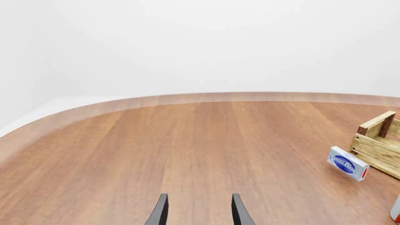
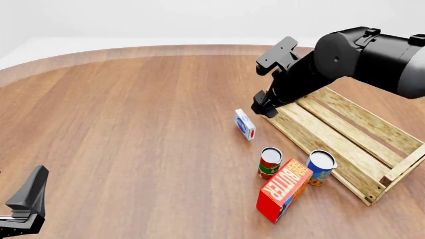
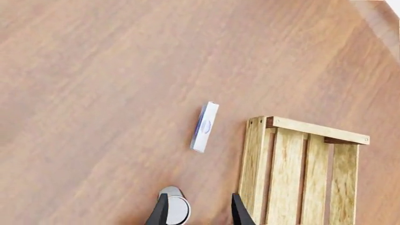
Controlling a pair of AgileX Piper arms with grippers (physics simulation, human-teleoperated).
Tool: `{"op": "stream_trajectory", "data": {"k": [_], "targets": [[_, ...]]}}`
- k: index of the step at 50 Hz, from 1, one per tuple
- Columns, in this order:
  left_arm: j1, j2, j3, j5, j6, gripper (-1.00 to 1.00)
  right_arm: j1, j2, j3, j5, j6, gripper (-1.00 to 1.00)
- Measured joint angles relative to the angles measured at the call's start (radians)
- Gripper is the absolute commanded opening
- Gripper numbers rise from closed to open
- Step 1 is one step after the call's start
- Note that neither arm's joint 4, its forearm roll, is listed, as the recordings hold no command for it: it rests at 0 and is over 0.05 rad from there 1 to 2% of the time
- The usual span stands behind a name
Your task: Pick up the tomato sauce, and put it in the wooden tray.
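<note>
The tomato sauce (image 2: 269, 162) is standing upright on the table (image 2: 133, 124), just beside the red BUTTER box (image 2: 284, 190) and near the blue-and-yellow can (image 2: 321, 168). All three are sitting close to the near long side of the wooden tray (image 2: 345, 144).

The right gripper (image 3: 198, 210) is hanging above the table, beside the tray's near long side and well apart from the tomato sauce. In the right wrist view the silver-white top of the can (image 3: 175, 209) is showing partly behind one finger (image 3: 160, 212). The jaws are standing spread apart, and they are holding nothing and touching nothing.

A small blue-and-white box (image 2: 244, 124) is lying between the gripper and the cans, near the tray.

The left gripper (image 1: 198, 211) is waiting low at the near left of the table, far from the cans. Its jaws are also spread, with only bare wood between them.
</note>
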Motion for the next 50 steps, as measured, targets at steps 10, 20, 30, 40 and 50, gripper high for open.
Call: {"op": "stream_trajectory", "data": {"k": [10, 20, 30, 40, 50], "targets": [[0.000, 0.000, 0.000, 0.000, 0.000, 1.00, 0.028, 0.057, 0.080, -0.048, 0.023, 1.00], [0.000, 0.000, 0.000, 0.000, 0.000, 1.00, 0.038, 0.102, 0.152, -0.100, 0.039, 1.00], [0.000, 0.000, 0.000, 0.000, 0.000, 1.00, 0.018, 0.143, 0.208, -0.153, 0.044, 1.00], [0.000, 0.000, 0.000, 0.000, 0.000, 1.00, -0.007, 0.186, 0.236, -0.191, 0.040, 1.00], [0.000, 0.000, 0.000, 0.000, 0.000, 1.00, -0.016, 0.215, 0.249, -0.217, 0.054, 1.00]]}}
